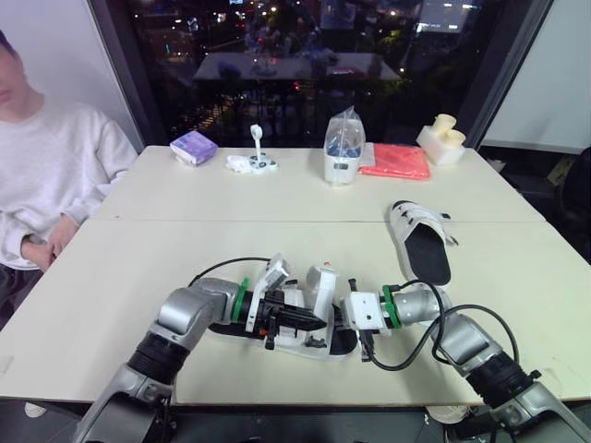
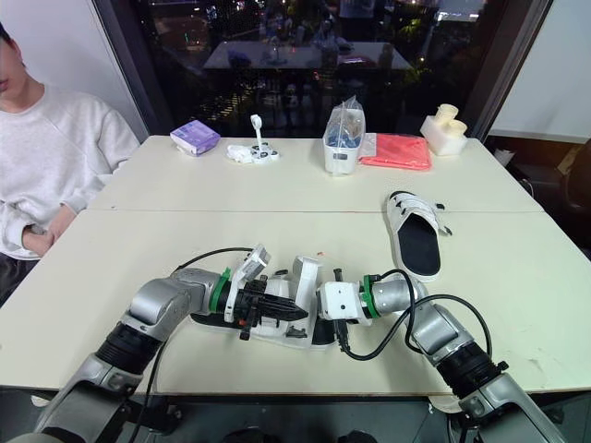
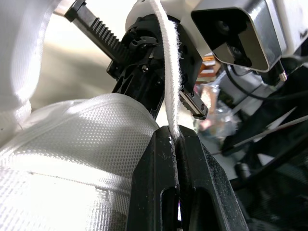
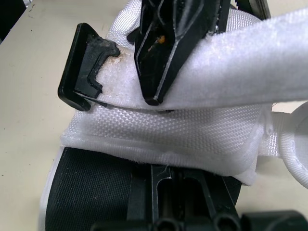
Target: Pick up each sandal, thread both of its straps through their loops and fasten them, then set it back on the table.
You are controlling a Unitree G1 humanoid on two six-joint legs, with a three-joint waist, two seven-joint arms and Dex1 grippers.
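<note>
while unfastened, strap (image 3: 168, 72) in left hand (image 3: 175, 138)

The near sandal (image 1: 309, 340) has a white woven cloth upper with a coarse mesh weave and a matt black footbed. Its strap (image 3: 169, 72) is white fuzzy cloth. The loop (image 4: 83, 72) is scuffed matt black plastic. The left gripper (image 3: 173, 139) is smooth black plastic. The table (image 1: 185, 240) is smooth, matt cream. At 2 o'clock the second sandal (image 1: 420, 242) looks alike.
</note>
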